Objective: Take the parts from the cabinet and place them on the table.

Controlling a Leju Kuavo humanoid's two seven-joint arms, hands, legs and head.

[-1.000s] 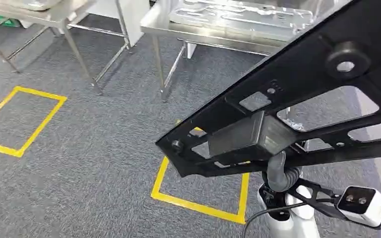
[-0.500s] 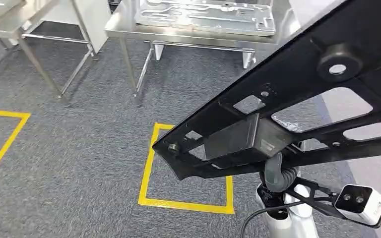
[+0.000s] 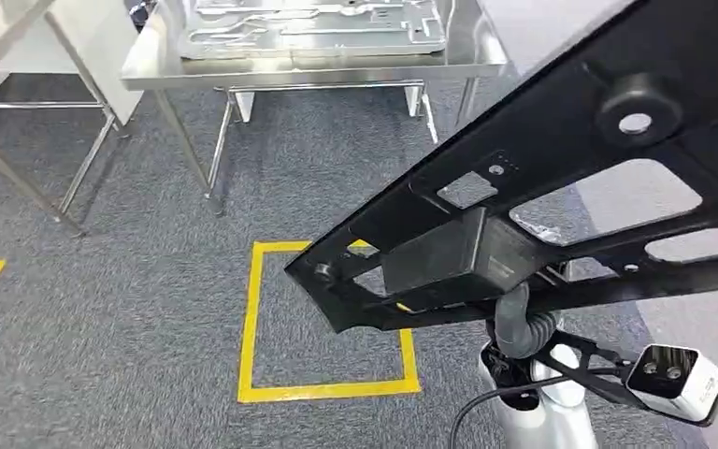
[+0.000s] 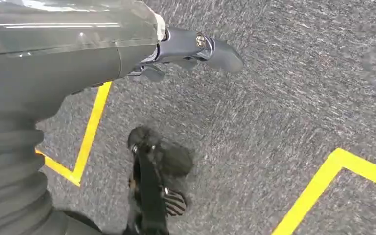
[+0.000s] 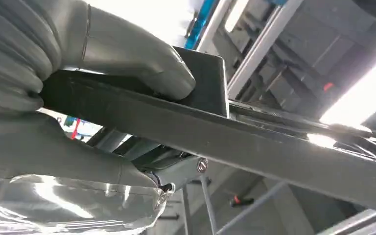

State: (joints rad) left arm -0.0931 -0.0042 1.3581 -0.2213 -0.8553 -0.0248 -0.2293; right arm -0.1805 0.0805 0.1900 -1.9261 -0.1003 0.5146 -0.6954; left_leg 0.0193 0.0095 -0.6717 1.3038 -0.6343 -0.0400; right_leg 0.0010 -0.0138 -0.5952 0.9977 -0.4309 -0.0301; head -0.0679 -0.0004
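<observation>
As steel table (image 3: 467,58) swung nearer, gripped black frame part (image 3: 561,201) with right hand (image 5: 78,93); left hand (image 4: 186,49) fingers unclear.

A workshop floor: grey carpet (image 3: 131,309) marked with yellow tape squares (image 3: 323,388), steel-legged metal tables (image 3: 308,70) at the far side.

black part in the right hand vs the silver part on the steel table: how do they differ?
Colour: the black part is matte black; the silver part is shiny bare metal.
Pose: the black part is tilted, held in the air by the right hand; the silver part lies flat on the steel table.
Shared: both are flat panels.
</observation>
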